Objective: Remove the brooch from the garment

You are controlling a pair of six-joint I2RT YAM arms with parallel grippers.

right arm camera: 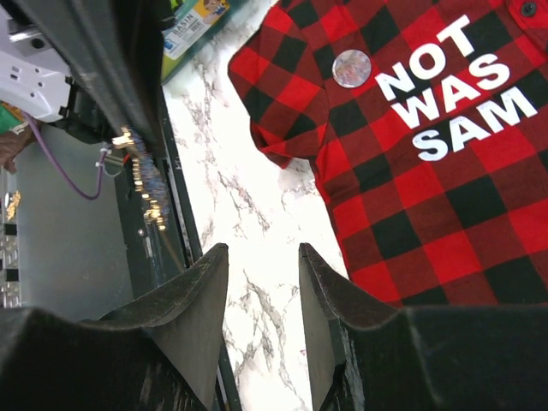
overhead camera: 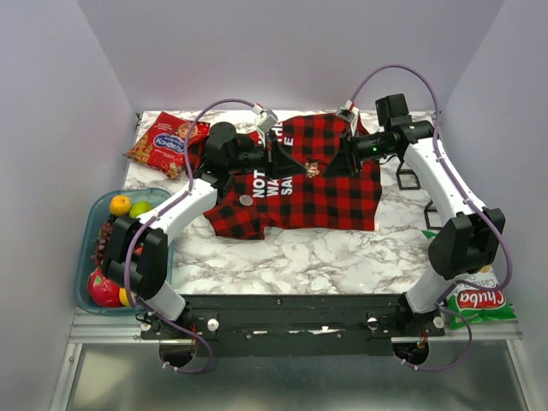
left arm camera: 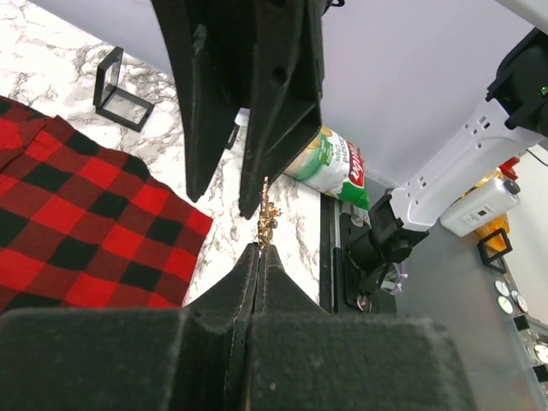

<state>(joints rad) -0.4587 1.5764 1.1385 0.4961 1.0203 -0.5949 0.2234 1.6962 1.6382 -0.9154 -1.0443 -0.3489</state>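
Note:
The garment (overhead camera: 317, 184), a red-and-black checked shirt with white lettering, lies flat on the marble table; it also shows in the right wrist view (right arm camera: 428, 171) and the left wrist view (left arm camera: 77, 231). A small silvery disc sits on the shirt left of the lettering, also in the right wrist view (right arm camera: 351, 67). My left gripper (overhead camera: 301, 167) (left arm camera: 259, 250) is shut, its tips pinching the brooch, a small gold ornament (left arm camera: 266, 221) (overhead camera: 312, 169), above the shirt. My right gripper (overhead camera: 336, 163) (right arm camera: 264, 253) is open and empty, its fingers (left arm camera: 265, 103) just beyond the ornament.
A red snack packet (overhead camera: 167, 141) lies at the back left. A blue bin (overhead camera: 92, 224) of fruit stands at the left edge. A green packet (overhead camera: 475, 300) (left arm camera: 334, 167) lies at the right front. A small black frame (overhead camera: 407, 178) (left arm camera: 120, 90) stands right of the shirt.

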